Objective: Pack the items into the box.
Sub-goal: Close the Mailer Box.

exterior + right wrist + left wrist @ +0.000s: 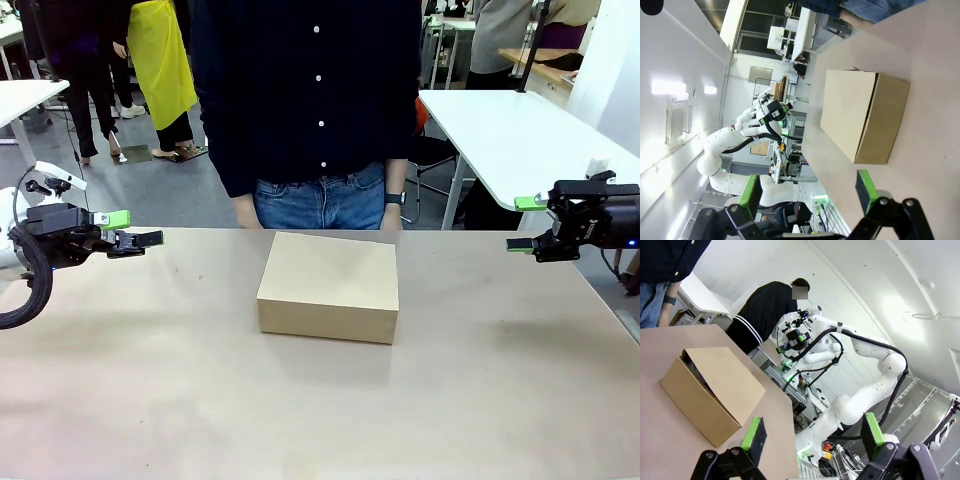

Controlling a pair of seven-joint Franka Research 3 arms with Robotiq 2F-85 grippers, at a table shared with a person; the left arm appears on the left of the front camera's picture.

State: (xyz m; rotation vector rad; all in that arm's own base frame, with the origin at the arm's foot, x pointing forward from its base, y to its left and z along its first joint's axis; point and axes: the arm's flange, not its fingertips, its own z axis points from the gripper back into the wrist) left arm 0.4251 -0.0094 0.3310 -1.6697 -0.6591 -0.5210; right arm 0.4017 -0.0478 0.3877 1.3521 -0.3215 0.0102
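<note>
The box [328, 285] is plain brown cardboard with its lid flap down, and it stands at the middle of the table. It also shows in the left wrist view [710, 395] and the right wrist view [862, 115]. The items are out of view. My left gripper [133, 229] hovers open over the table's left edge, well away from the box, with nothing between its green pads [752, 432]. Off the table's right edge my right gripper [520, 224] is likewise open and holds nothing, its fingers [865, 185] spread wide.
A person [310, 100] in a dark shirt and jeans stands at the far edge right behind the box, hands hanging at the sides. The tan table [200, 400] is bare around the box. A white table [510, 130] stands at the back right.
</note>
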